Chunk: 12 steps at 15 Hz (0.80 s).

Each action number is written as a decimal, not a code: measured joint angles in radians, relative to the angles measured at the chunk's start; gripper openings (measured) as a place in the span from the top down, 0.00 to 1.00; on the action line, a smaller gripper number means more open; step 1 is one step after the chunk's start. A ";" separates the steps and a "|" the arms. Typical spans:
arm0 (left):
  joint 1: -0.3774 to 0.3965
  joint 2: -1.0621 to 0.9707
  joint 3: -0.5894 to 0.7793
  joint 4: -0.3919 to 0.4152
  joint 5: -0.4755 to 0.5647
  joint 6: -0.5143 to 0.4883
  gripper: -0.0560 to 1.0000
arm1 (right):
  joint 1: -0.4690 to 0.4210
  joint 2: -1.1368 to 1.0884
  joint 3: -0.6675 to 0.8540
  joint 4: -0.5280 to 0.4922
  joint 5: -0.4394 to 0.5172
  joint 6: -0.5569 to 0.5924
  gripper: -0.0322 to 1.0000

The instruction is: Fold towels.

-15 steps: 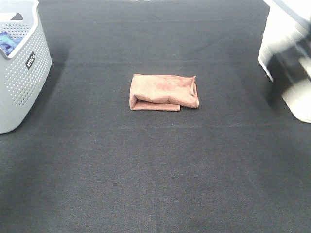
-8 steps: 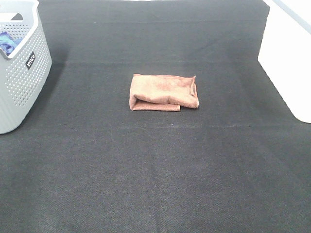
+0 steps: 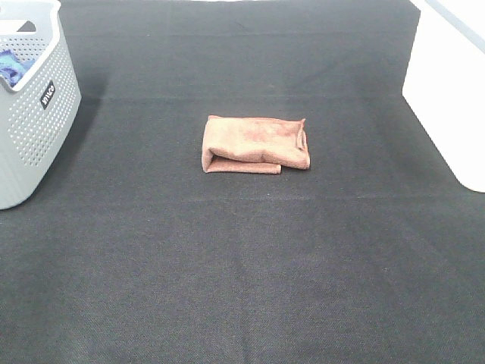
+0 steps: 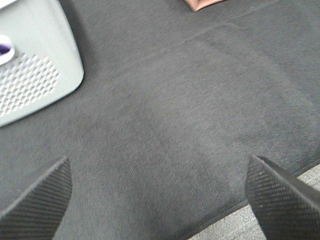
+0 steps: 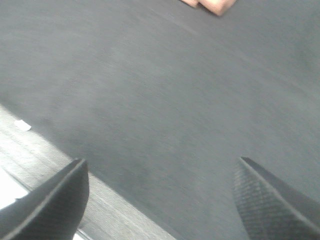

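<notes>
The reddish-brown towel [image 3: 255, 144] lies folded into a small rectangle at the middle of the black table cover. A corner of it shows in the left wrist view [image 4: 206, 3] and in the right wrist view [image 5: 210, 6]. No arm shows in the exterior view. My left gripper [image 4: 160, 200] is open and empty above the cover near its edge, far from the towel. My right gripper [image 5: 160, 200] is open and empty, also above the cover near its edge and far from the towel.
A grey perforated basket [image 3: 34, 121] stands at the left with a blue cloth [image 3: 10, 67] inside; it also shows in the left wrist view [image 4: 35, 65]. A white container [image 3: 451, 83] stands at the right edge.
One second ago a blurred dark arm part was moving in front of the white container at the right; it has left the exterior view. The towel has not moved.
</notes>
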 joint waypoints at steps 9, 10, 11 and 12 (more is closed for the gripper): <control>0.001 -0.002 0.000 -0.061 0.000 0.078 0.10 | 0.000 -0.004 0.000 0.027 0.000 -0.005 0.24; 0.018 -0.002 0.000 -0.062 0.000 0.078 0.10 | 0.000 -0.004 0.000 0.027 0.000 -0.005 0.24; 0.048 -0.002 0.000 -0.062 0.000 0.078 0.10 | -0.020 -0.004 0.000 0.037 0.000 -0.005 0.24; 0.080 -0.002 0.000 -0.062 0.000 0.078 0.10 | -0.074 -0.004 0.000 0.051 0.000 -0.005 0.24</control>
